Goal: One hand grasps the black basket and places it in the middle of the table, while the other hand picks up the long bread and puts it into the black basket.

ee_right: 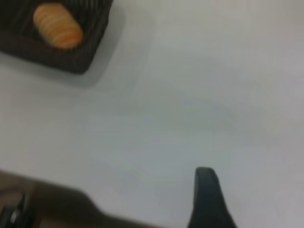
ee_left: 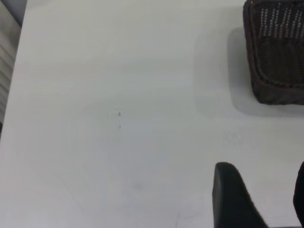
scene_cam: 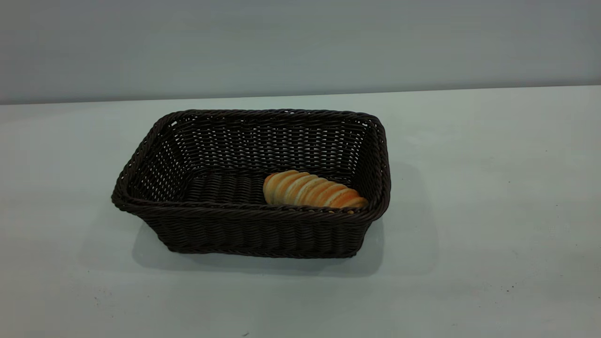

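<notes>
The black basket (scene_cam: 249,220) stands on the white table (scene_cam: 493,188) near its middle. The long bread (scene_cam: 312,190) lies inside it, against the right end by the near wall. Neither arm shows in the exterior view. In the left wrist view my left gripper (ee_left: 263,167) is open and empty over bare table, well away from a corner of the basket (ee_left: 278,71). In the right wrist view my right gripper (ee_right: 259,172) is open and empty, with only one finger (ee_right: 207,194) showing. It is far from the basket (ee_right: 76,57) with the bread (ee_right: 57,26) in it.
A grey wall runs behind the table's far edge (scene_cam: 300,96). In the right wrist view the table's edge (ee_right: 71,202) and a dark part of the rig (ee_right: 14,213) lie close to that gripper. A few dark specks (scene_cam: 509,287) mark the tabletop.
</notes>
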You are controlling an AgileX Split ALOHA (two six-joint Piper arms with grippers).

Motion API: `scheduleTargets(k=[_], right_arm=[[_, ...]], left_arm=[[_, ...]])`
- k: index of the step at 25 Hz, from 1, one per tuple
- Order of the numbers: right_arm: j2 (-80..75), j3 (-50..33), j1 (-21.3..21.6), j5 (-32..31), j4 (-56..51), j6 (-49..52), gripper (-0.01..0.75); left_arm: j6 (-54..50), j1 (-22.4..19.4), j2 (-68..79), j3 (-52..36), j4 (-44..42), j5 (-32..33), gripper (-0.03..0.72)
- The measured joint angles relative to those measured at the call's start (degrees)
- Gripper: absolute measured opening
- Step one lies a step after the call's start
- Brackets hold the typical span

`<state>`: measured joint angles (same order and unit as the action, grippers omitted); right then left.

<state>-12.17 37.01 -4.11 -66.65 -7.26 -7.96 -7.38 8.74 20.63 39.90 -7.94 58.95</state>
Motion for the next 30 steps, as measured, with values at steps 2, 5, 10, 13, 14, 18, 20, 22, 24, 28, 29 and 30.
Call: scheduleTargets(k=[2,5,10,13,14,18,20,22,24,28,29,30], right_arm=[[3.5,-2.7,0.0,1.5,1.1,0.0,0.471],[7.0,-5.5,0.0,1.6,3.1,1.8,0.471],[7.0,-7.9,0.0,1.8,5.4,3.2,0.471],[7.0,-9.1,0.0,1.9,5.5,3.2,0.471],[7.0,-9.5,0.0,2.0,5.5,3.2,0.472],[7.0,-9.6,0.0,2.1,5.5,3.7,0.472],[7.0,-9.6,0.0,2.2,5.5,3.8,0.472],[7.0,-9.6,0.0,2.3,5.5,3.9,0.472],[7.0,-9.6,0.0,2.3,5.5,3.9,0.472],[7.0,-9.7,0.0,2.3,5.5,4.0,0.472],[7.0,-9.7,0.0,2.3,5.5,4.0,0.472],[7.0,-9.7,0.0,2.3,5.5,4.0,0.472]], left_arm=[[0.0,0.0,-1.3,-2.5,0.0,-0.7,0.395],[0.0,0.0,-2.5,-5.6,0.7,-1.1,0.395],[0.0,0.0,-2.7,-8.8,1.2,-2.0,0.395],[0.0,0.0,-2.7,-10.4,1.8,-1.8,0.395],[0.0,0.0,-2.7,-10.4,2.3,-1.2,0.395],[0.0,0.0,-2.7,-10.5,2.8,2.2,0.395],[0.0,0.0,-2.7,-11.1,2.9,3.9,0.395],[0.0,0.0,-2.7,-11.7,3.5,4.9,0.395],[0.0,0.0,-2.7,-11.7,4.4,5.0,0.395],[0.0,0.0,-2.7,-11.7,5.2,5.0,0.395],[0.1,0.0,-2.7,-11.7,5.2,5.0,0.395],[0.1,0.0,-2.7,-11.7,5.2,5.0,0.395]])
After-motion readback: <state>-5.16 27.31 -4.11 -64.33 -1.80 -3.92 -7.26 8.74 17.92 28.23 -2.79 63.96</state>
